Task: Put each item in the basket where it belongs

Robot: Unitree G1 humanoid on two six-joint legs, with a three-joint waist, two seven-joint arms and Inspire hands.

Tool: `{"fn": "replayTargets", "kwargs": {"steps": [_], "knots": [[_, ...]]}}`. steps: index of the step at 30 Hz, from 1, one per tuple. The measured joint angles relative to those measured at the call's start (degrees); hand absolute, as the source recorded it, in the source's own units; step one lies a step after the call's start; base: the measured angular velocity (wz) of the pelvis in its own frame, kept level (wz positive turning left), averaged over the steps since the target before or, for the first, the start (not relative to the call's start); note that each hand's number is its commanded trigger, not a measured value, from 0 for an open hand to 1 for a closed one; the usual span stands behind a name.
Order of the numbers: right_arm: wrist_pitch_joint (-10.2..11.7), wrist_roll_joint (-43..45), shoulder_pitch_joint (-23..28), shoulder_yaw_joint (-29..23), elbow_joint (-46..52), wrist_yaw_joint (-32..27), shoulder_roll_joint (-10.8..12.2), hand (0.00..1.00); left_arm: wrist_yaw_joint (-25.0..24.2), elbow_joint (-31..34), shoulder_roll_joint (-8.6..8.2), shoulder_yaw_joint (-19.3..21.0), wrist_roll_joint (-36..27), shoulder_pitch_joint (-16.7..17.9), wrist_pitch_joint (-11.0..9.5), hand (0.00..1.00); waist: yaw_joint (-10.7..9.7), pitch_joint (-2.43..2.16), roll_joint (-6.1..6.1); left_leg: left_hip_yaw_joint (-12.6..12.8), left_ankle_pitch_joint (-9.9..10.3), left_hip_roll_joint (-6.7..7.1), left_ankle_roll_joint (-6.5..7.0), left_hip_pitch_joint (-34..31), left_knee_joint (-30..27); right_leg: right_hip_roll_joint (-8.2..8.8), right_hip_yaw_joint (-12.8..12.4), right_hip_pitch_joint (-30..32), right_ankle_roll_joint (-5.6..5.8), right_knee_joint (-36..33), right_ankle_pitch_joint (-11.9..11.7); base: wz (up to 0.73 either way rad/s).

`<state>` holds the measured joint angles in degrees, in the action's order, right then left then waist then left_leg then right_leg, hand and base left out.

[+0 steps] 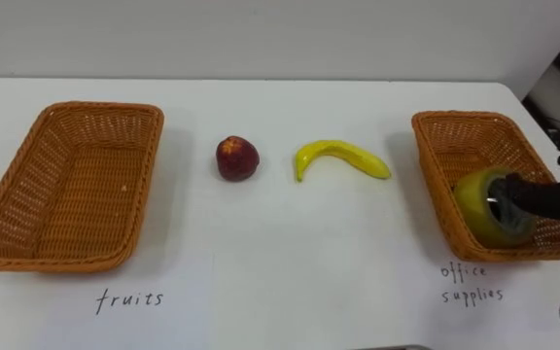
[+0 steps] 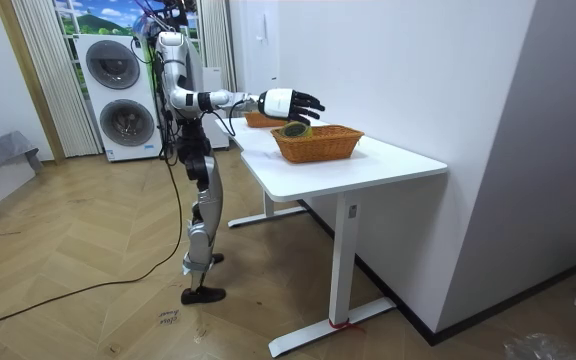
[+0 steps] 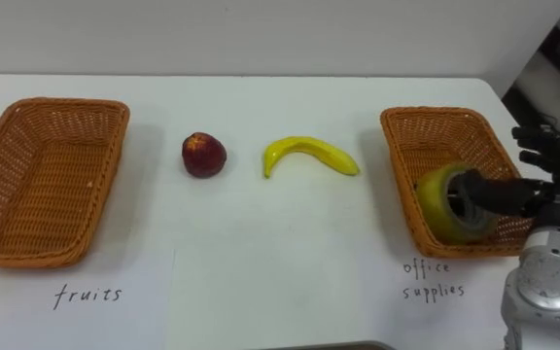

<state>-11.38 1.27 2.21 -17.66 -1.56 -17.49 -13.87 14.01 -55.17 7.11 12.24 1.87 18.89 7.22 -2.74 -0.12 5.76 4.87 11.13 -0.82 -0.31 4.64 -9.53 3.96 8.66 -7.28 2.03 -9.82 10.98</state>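
Right eye view first: right robot hand (image 3: 544, 190) at the near end of the office-supplies basket (image 3: 400, 180), fingers spread and fairly straight, thumb reaching toward the core of the yellow tape roll (image 3: 443, 206). No curl around the roll to be seen, so judged a loose, wide hand rather than a grip. Roll inside the basket, against its near wall.

On the bench (image 3: 261, 253), between the 2 baskets: apple (image 3: 204, 155) and banana (image 3: 309, 154), apart from each other. Fruit basket (image 3: 110, 185) holding nothing.

Handling, as a judgement only:
- **apple:** firm, round and smooth-skinned, likely to roll away under a glancing touch. Better taken from above, with fingers on 2 opposite sides at the widest part.
- **banana:** light, soft under pressure and easily bruised. Best held across the thick middle of the curve, not by the thin ends, with a gentle squeeze.

Neither heavy. Carry to the fruit basket probably short and easy, given a level hold.
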Motion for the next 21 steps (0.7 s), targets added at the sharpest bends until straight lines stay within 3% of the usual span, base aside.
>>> {"fn": "replayTargets", "kwargs": {"steps": [21], "knots": [[-0.02, 0.29, -0.10, 0.01, 0.55, 0.13, 0.00, 0.00, 0.00, 0.27, 0.00, -0.02, 0.03, 0.97, 1.59, 0.00, -0.09, -0.02, -0.25, 0.03, 0.00, -0.02, 0.00, -0.03, 0.04, 0.02, 0.18, 0.04, 0.01, -0.02, 0.00, 0.00]]}}
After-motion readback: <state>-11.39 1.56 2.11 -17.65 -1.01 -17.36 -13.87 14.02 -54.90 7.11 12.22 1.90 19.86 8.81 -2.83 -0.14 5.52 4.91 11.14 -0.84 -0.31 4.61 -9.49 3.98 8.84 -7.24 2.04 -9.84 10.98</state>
